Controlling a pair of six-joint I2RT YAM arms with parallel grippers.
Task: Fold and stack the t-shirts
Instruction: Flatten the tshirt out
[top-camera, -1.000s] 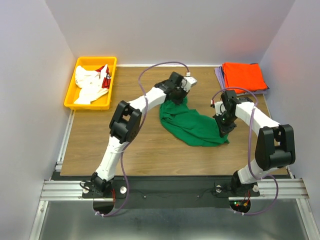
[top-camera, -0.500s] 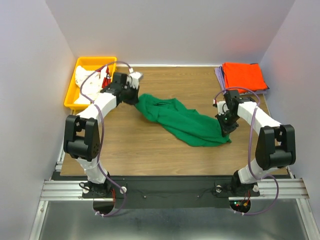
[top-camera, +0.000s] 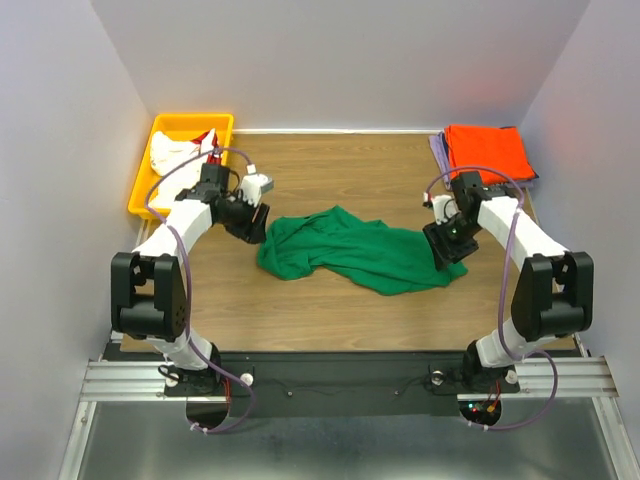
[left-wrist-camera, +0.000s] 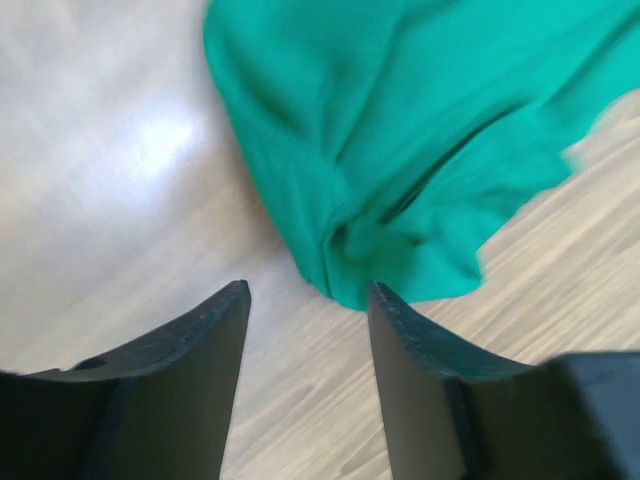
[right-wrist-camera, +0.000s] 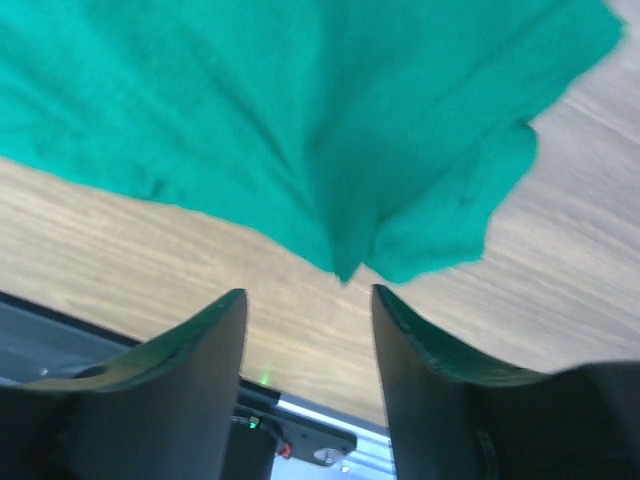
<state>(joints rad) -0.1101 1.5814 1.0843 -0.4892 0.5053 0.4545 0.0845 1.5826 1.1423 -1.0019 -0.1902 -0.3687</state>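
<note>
On wooden table (top-camera: 330, 170), crumpled bright green cloth t-shirt (top-camera: 350, 252) lies loose; my left gripper (left-wrist-camera: 308, 290) spread, empty, at its left end; my right gripper (right-wrist-camera: 308, 290) spread, empty, at right end.

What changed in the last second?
Left arm swung left, dragging one end of the green t-shirt and stretching it out. Both arms' jaws then opened and let it go. Right arm barely moved. Orange t-shirt and yellow bin unchanged.

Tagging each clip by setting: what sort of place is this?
Probably a lab robot cell, not a home: plain white walls box in a wooden table, with two arms bolted to an aluminium rail.
</note>
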